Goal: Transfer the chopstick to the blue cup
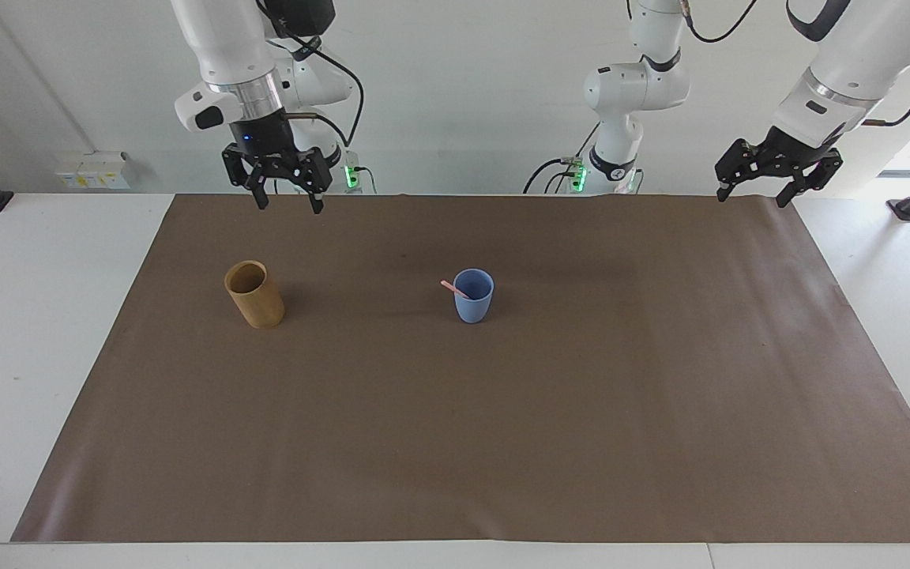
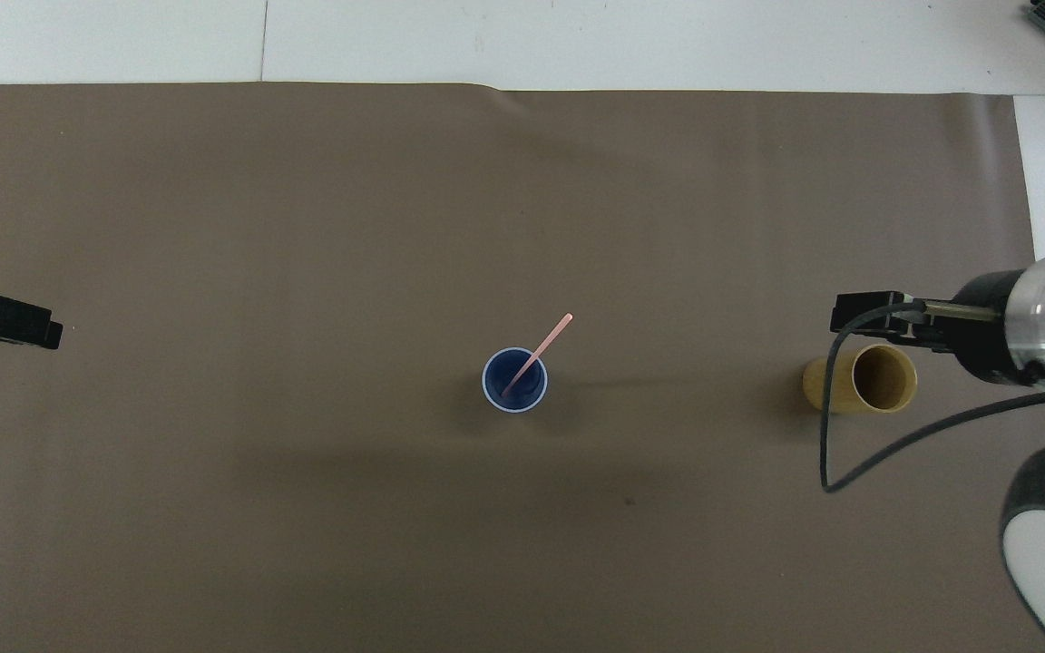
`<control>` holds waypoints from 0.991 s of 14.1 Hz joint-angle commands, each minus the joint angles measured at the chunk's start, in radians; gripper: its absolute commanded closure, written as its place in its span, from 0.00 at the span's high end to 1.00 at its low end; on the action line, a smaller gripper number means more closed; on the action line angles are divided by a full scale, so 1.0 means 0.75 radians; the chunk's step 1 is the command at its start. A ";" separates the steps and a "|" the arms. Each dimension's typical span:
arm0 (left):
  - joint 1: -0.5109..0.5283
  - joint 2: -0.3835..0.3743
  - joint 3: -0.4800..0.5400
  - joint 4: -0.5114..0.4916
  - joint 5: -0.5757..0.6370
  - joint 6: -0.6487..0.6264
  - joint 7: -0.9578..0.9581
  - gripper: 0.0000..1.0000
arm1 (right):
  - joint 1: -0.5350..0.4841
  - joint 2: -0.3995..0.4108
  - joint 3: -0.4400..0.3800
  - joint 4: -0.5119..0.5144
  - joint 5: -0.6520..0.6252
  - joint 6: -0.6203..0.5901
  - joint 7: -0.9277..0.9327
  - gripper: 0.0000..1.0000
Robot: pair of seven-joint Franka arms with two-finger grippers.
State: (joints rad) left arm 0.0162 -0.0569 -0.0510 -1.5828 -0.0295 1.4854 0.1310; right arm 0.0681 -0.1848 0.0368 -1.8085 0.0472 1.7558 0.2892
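Right pincer (image 1: 285,196) well apart from chopstick (image 1: 453,289)

the thin pale pink chopstick (image 1: 452,288) has its lower end hidden inside the small light blue plastic cup (image 1: 473,297); the left gripper (image 2: 5,319) is cut off by the overhead view's edge.

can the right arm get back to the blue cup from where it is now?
Probably yes: right gripper hangs open above the mat, blue cup stands uncovered with the chopstick leaning in it, and nothing lies between.
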 commanded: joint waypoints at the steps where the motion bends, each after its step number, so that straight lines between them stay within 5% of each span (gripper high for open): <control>1: 0.017 -0.018 -0.006 -0.002 -0.018 -0.019 0.013 1.00 | -0.089 0.119 0.012 0.218 -0.065 -0.181 -0.144 1.00; 8: 0.017 -0.018 -0.006 -0.002 -0.018 -0.019 0.013 1.00 | -0.136 0.265 -0.002 0.458 -0.141 -0.355 -0.204 1.00; 14: 0.017 -0.020 -0.006 -0.002 -0.018 -0.019 0.013 1.00 | -0.168 0.232 -0.002 0.419 -0.118 -0.390 -0.265 1.00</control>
State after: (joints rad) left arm 0.0162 -0.0569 -0.0510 -1.5828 -0.0295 1.4854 0.1310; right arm -0.0380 -0.0067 0.0282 -1.5008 -0.0507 1.4818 0.1262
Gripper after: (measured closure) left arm 0.000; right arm 0.000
